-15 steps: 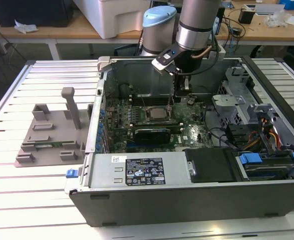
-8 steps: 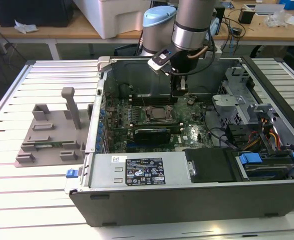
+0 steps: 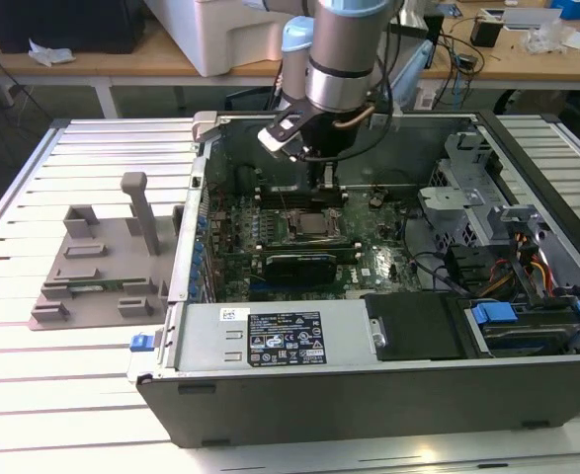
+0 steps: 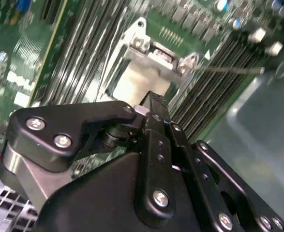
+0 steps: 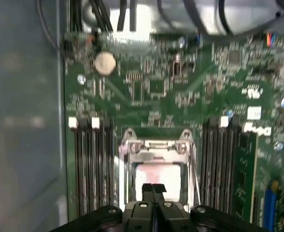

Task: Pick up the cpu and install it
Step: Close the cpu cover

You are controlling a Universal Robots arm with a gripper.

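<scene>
The cpu (image 5: 158, 173) is a flat square with a pale, glossy metal top. It lies in its socket on the green circuit board (image 5: 146, 92), bordered by a bright steel frame (image 5: 156, 145) with screw heads at its corners. In both wrist views the gripper (image 5: 154, 187) is matte black, angular and studded with bolts. Its fingers are pressed together with nothing between them, poised close over the chip; whether they touch it cannot be told. Rows of dark ribbed memory slots (image 5: 91, 164) flank the socket, and a round silver coin battery (image 5: 104, 63) sits farther off on the board. In the exterior view the board lies inside an open grey sheet-metal computer case (image 3: 369, 395), which rests on a worktop (image 3: 72, 395) of ridged aluminium slats. A grey plastic fixture (image 3: 102, 267) stands at the exterior view's left, and wooden desks (image 3: 122, 59) run behind.
</scene>
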